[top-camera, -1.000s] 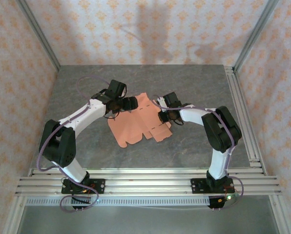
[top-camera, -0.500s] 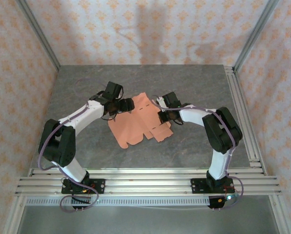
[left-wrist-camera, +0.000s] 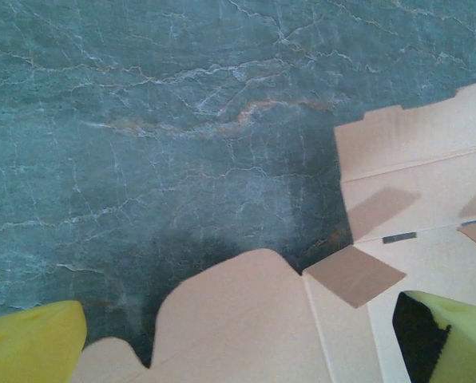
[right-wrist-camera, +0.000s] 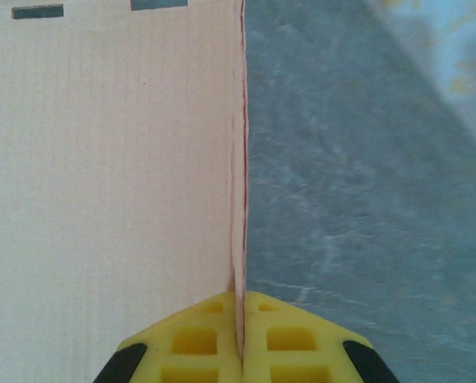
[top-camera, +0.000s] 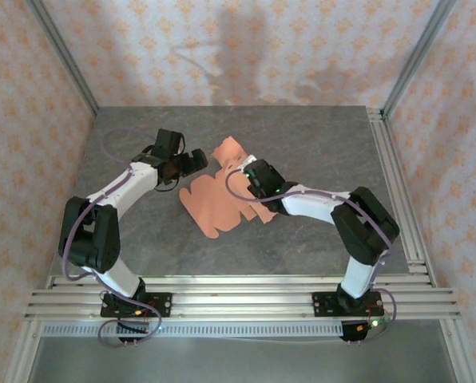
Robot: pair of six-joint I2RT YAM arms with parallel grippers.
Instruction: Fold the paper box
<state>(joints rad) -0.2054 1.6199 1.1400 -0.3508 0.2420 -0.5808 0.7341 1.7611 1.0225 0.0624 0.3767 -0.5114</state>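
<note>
Salmon card lies mostly flat mid-table, and the right arm has just taken hold of it.

On the left, the left gripper [top-camera: 188, 162] has opened fully and drawn back towards the far left. Its jaws now stand at their widest with nothing between them, and it hovers just off the sheet's left edge. Its wrist view shows the yellow fingers [left-wrist-camera: 30, 345] far apart above the rounded flaps, clear of the card.

In the middle, the box [top-camera: 212, 209] is still an unfolded die-cut sheet on the table [top-camera: 326, 152], spread between the two arms. Its far flap has shifted and looks slightly lifted compared with a second ago.

On the right, the right gripper [top-camera: 251, 177] has closed fully and risen over the sheet. Its wrist view shows it pinched on a thin card edge that runs straight away from the fingertips.

I judge this to be a one-armed hold: the right arm now holds a panel and can raise it along a crease, while the left is free to grip. Folding has barely begun.
</note>
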